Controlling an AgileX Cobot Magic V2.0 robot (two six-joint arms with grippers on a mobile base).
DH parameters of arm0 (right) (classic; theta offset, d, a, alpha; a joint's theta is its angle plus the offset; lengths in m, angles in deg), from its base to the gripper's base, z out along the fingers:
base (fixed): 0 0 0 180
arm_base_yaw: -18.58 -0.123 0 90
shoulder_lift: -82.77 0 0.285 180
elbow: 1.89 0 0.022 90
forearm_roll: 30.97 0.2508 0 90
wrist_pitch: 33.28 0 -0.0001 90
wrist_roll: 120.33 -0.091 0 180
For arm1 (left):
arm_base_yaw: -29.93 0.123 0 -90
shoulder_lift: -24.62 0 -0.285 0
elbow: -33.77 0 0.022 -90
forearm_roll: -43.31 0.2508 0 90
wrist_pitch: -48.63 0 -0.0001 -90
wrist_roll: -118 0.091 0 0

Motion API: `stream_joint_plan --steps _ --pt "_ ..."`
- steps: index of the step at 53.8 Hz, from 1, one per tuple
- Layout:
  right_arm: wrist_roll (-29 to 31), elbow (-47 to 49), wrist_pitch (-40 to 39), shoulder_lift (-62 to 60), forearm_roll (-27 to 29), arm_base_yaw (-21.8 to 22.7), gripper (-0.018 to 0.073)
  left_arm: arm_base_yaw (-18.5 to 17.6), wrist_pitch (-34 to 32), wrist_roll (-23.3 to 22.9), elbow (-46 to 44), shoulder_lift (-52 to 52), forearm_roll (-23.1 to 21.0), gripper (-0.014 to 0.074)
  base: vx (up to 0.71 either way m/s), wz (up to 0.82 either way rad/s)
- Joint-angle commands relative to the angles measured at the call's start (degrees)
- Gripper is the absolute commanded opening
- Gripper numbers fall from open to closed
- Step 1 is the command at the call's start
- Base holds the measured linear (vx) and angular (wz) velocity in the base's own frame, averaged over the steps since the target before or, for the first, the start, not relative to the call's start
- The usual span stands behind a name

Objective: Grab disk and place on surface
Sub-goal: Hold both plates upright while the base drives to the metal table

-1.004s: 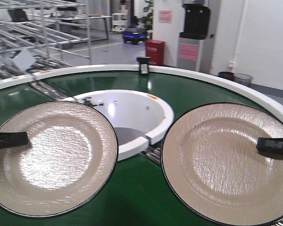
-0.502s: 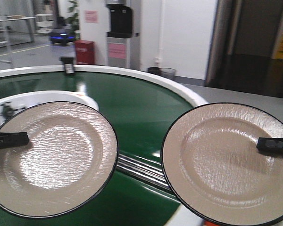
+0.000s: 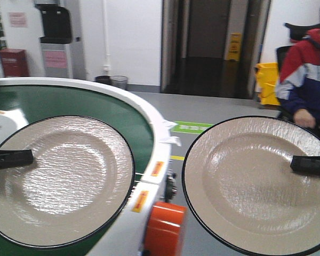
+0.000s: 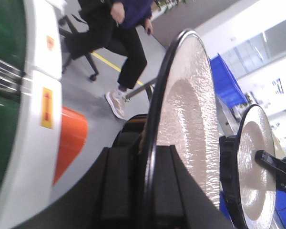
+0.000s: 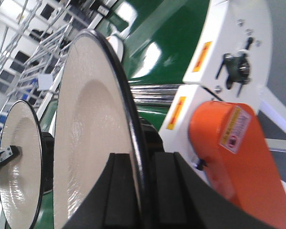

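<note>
Two beige textured disks with black rims are held up flat in front of me. The left disk (image 3: 64, 181) (image 4: 190, 119) hangs over the conveyor's edge, and my left gripper (image 3: 13, 158) (image 4: 148, 191) is shut on its left rim. Over the grey floor, the right disk (image 3: 250, 186) (image 5: 90, 133) is pinched at its right rim by my right gripper (image 3: 309, 165) (image 5: 143, 195), also shut. Each wrist view also shows the other disk (image 4: 255, 176) (image 5: 21, 162) edge-on. The surface is out of view.
The green conveyor belt (image 3: 69, 101) with its white rim curves away on the left. An orange motor housing (image 3: 164, 229) sits below, between the disks. A person in a red and blue jacket (image 3: 306, 80) sits at the right. A yellow bin (image 3: 266, 82) stands by the doorway.
The whole view has swung right: the conveyor slid off to the left, and the floor, doorway and seated person came in. Both disks stay gripped at the same spots in the frame.
</note>
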Motion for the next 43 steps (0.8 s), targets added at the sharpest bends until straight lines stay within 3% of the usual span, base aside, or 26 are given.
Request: stream_joint_plan --steps 1,43 --pt "-0.2 1.6 0.8 -1.9 7.6 0.4 -0.0009 -0.2 4.3 -0.9 -1.9 -2.6 -7.9 -0.0008 -0.11 -0.49" --pt "-0.2 1.6 0.9 -1.9 7.6 0.4 -0.0009 -0.2 4.4 -0.9 -1.9 -2.6 -7.9 -0.0008 0.00 -0.51"
